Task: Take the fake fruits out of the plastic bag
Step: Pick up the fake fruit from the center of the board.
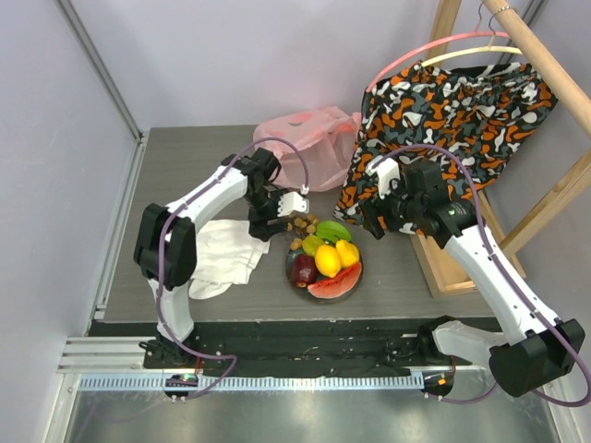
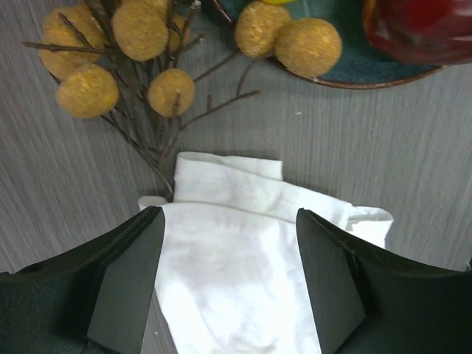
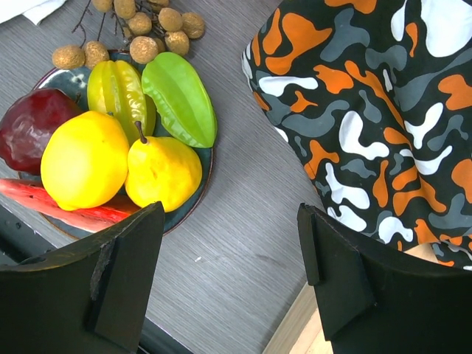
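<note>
Two spread, empty tools: your left tool (image 2: 228,243) may snag the grapes (image 2: 88,92) by their twigs and upset the plate (image 2: 346,80); the right tool (image 3: 230,221) idles.

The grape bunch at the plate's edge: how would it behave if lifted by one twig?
The grape bunch probably lifts light: its thin twigs look bendy, so berries may swing. Pushed, the round berries might roll, though twigs tie them together. Two berries lie on the plate rim and may snag.
</note>
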